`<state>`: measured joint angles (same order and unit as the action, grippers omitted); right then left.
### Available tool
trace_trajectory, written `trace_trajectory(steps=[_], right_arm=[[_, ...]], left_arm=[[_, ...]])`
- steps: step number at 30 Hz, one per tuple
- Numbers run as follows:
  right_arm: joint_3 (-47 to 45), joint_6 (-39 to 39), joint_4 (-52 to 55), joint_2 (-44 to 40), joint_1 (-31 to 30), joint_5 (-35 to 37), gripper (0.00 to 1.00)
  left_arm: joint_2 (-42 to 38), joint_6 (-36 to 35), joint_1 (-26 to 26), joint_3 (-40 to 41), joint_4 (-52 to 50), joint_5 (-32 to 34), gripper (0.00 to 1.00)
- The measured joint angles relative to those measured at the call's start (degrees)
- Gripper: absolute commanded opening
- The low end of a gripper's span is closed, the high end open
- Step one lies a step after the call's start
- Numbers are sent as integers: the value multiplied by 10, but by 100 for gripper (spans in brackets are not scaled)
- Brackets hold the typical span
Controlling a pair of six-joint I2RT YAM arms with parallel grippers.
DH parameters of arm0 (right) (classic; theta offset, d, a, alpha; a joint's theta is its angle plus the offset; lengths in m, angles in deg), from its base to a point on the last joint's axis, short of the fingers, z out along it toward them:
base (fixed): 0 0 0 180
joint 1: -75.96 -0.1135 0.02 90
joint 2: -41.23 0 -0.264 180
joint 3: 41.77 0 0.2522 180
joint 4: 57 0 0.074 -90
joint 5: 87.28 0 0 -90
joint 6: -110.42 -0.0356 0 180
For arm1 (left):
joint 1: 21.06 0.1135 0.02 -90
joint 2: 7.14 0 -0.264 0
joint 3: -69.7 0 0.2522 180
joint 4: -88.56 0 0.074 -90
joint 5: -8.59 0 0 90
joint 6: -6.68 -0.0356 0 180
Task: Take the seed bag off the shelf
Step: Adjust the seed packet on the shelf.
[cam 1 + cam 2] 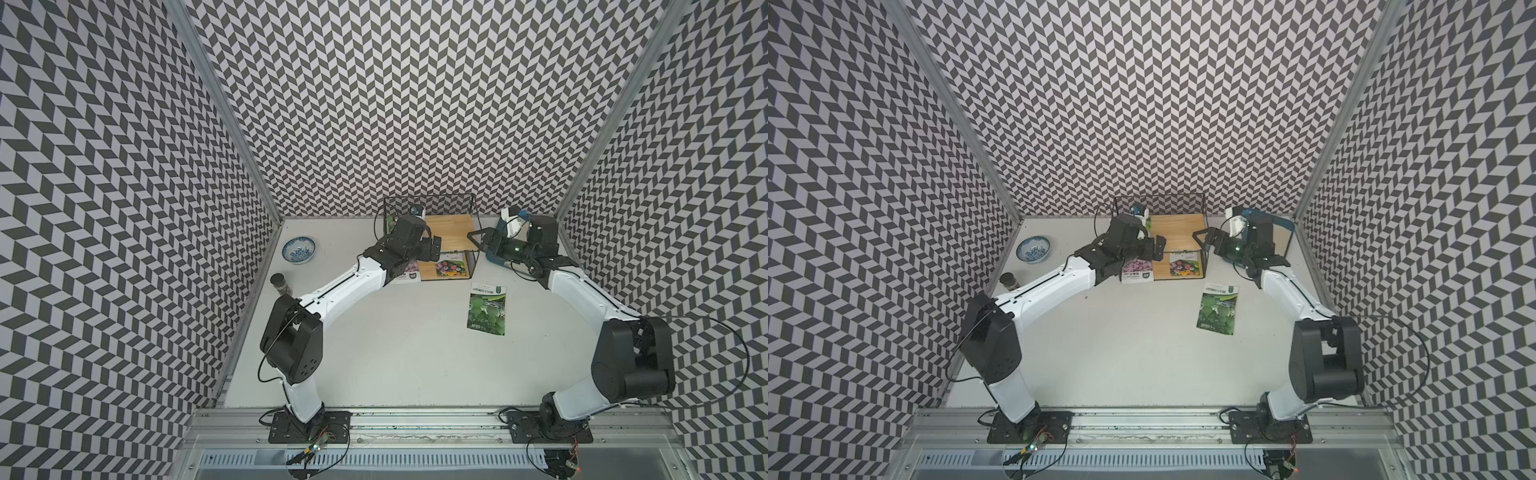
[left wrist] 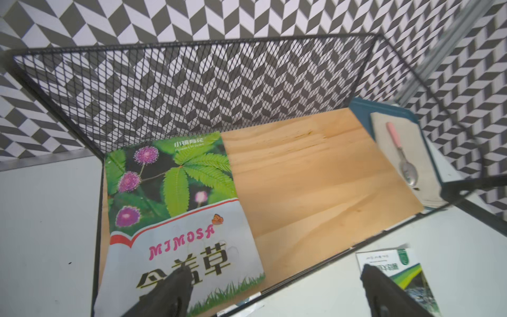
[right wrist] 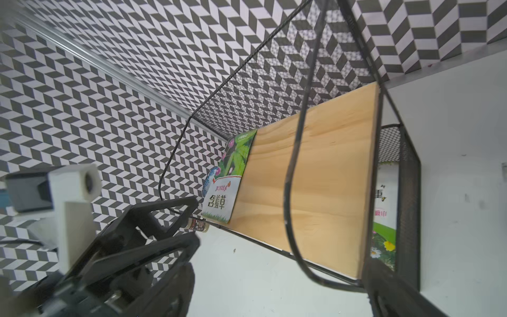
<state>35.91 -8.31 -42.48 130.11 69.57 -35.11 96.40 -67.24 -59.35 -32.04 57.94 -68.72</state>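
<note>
**A:** The left arm (image 1: pixel 409 239) is blanketing nearly all of the glossy mimosa-printed seed bag (image 2: pixel 175 219) on the black wire shelf with wooden boards (image 1: pixel 451 232) in both top views!

**B:** Up close, the left gripper (image 2: pixel 274 295) is laying one black fingertip (image 2: pixel 170 291) over its lowest lettering, and the frame edge is slicing off its corner.

**A:** The right arm (image 1: pixel 536 245) is masking most of the blue plastic tray (image 1: pixel 1273 217).

**B:** Print on the flat green seed packet (image 1: pixel 487 309) is blurring out, too small to read.

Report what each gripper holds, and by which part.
Nothing is held. The left gripper stands open over the mimosa seed bag on the shelf. The right gripper is open beside the shelf's end.
</note>
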Motion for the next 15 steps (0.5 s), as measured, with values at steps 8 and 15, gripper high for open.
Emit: trace_trajectory(steps=[8, 15], right_arm=[[0, 1, 1, 0, -13, 19, 100], [-4, 2, 1, 0, -13, 24, 100]], left_arm=[[75, -6, 0, -69, -43, 71, 100], [84, -10, 6, -73, -42, 52, 100]])
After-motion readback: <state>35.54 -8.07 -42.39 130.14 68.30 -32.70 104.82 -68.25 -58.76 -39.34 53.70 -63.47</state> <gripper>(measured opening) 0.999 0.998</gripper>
